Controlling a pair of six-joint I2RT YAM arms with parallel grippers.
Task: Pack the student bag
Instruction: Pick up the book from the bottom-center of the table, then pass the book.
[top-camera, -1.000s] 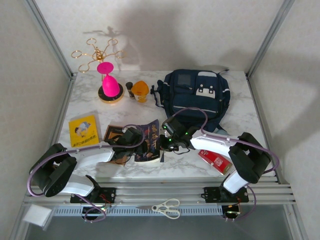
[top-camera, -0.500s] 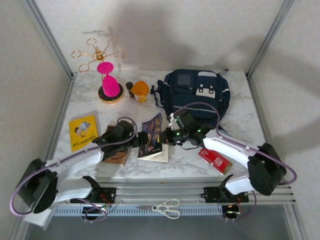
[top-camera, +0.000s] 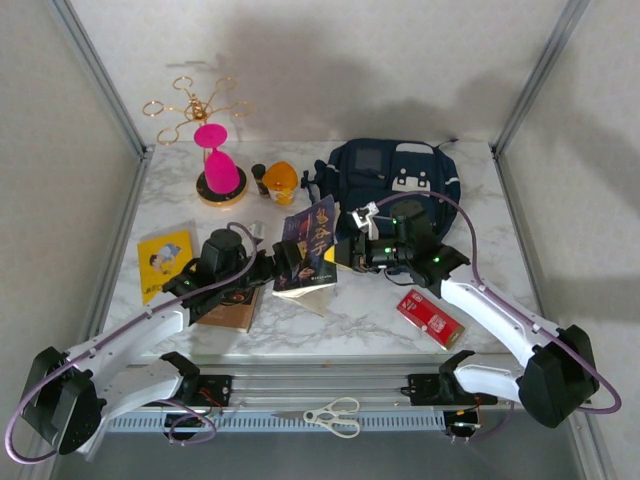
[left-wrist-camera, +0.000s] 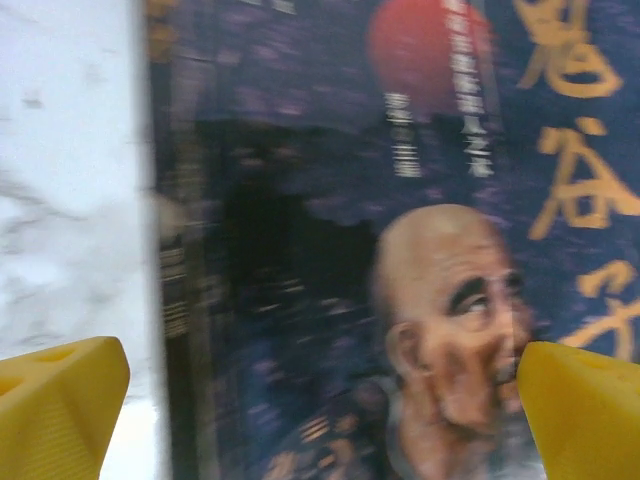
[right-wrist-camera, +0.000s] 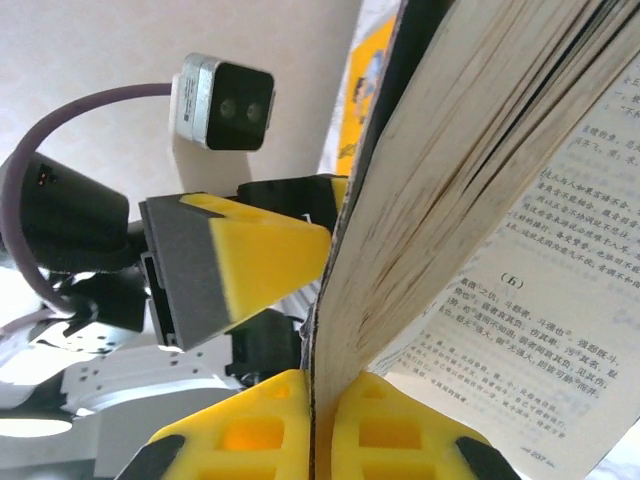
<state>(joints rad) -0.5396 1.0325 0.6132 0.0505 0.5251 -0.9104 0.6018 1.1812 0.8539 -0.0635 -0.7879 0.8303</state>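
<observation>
The right gripper (top-camera: 342, 252) has its jaws pinched tight on a dark paperback (top-camera: 308, 248), holding it upright over the marble table (top-camera: 370, 320). Seen from its own wrist, the yellow fingers (right-wrist-camera: 250, 430) clamp the cover at its lower edge while the pages fan loose to one side. I cannot tell whether the book's bottom edge touches the tabletop.

The left gripper (top-camera: 282, 265) sits just on the other side of the paperback with its jaws spread wide, gripping nothing. From its wrist camera the two yellow fingertips (left-wrist-camera: 60, 400) stand far apart, either side of a cover showing a bald man's face and gold characters.

The student bag (top-camera: 395, 180) lies at the back right of the table, just behind the right gripper; it is navy with pale patches on its front.

Around them:
- a pink cup (top-camera: 218, 168) on a gold stand at the back left, with an orange jar (top-camera: 282, 182) beside it
- a yellow booklet (top-camera: 165, 262) near the left edge
- a brown book (top-camera: 232, 312) under the left arm
- a red packet (top-camera: 430, 318) at the front right
- white-handled scissors (top-camera: 335, 415) on the front rail
</observation>
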